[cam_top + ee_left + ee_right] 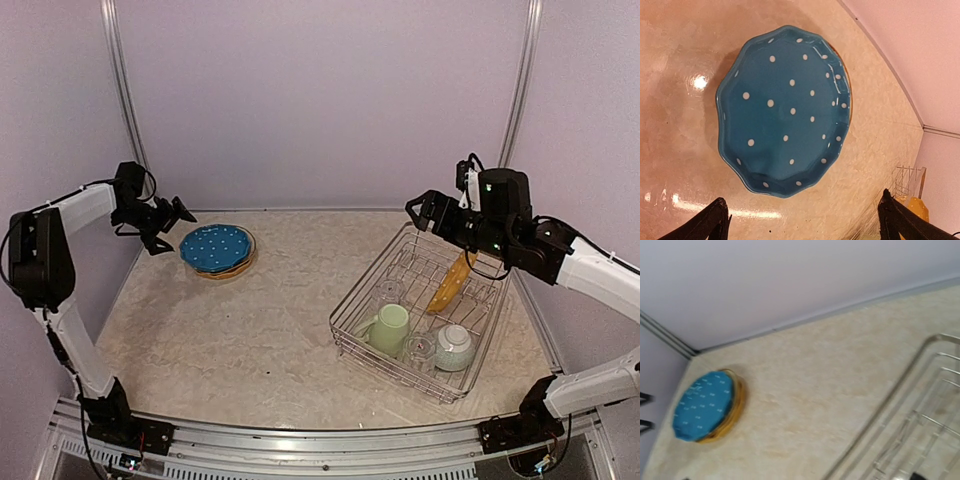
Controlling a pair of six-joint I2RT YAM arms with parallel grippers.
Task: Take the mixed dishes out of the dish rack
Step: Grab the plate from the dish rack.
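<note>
You have both end effectors released, each holding nothing.
Well apart to the left of the dish rack (pixel 362 278), on the desk (pixel 250 350), one blue plate (pixel 216 246) tops a yellow-rimmed stack (pixel 236 270), with your left end effector (pixel 172 230) just beside it. The rack holds one upright yellow plate (pixel 450 283), one pale green mug (pixel 390 328), one small bowl (pixel 455 347) and what look like two clear glasses (pixel 390 291). Your right end effector (pixel 415 213) hovers over its far corner.

Open counter (pixel 290 300) stretches between the blue plate (pixel 217 247) and the dish rack (pixel 338 325). Inside, mug (pixel 390 328), glass (pixel 420 348) and bowl (pixel 455 347) crowd its near end, a yellow plate (pixel 450 283) leaning behind.
</note>
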